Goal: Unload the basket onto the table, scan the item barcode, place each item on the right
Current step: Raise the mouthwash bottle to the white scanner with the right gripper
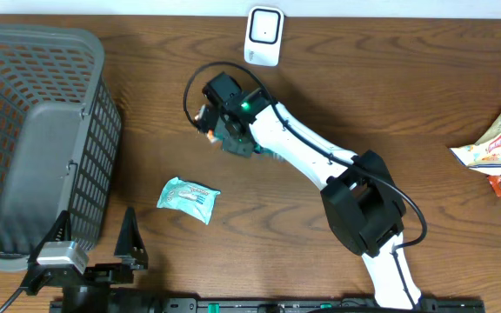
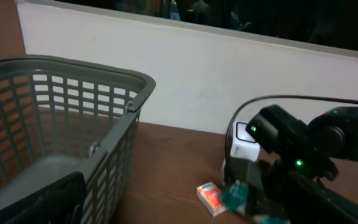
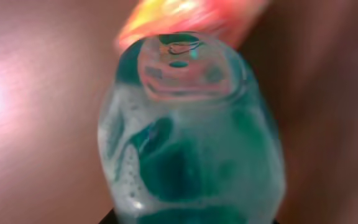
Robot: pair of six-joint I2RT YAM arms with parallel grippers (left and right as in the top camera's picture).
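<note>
Right now my right claw [image 1: 215,125] seems clamped on a small teal item [image 1: 203,116] near the scanner [image 1: 264,36]; my left claw [image 1: 94,242] gapes wide beside the basket [image 1: 42,36]

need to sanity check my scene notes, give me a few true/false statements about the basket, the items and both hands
1. The teal packet lies inside the basket. False: it lies on the table, outside the basket.
2. The left hand is open. True.
3. The right hand is empty. False: it grips a small teal item.
4. The white scanner stands at the table's far edge. True.
</note>
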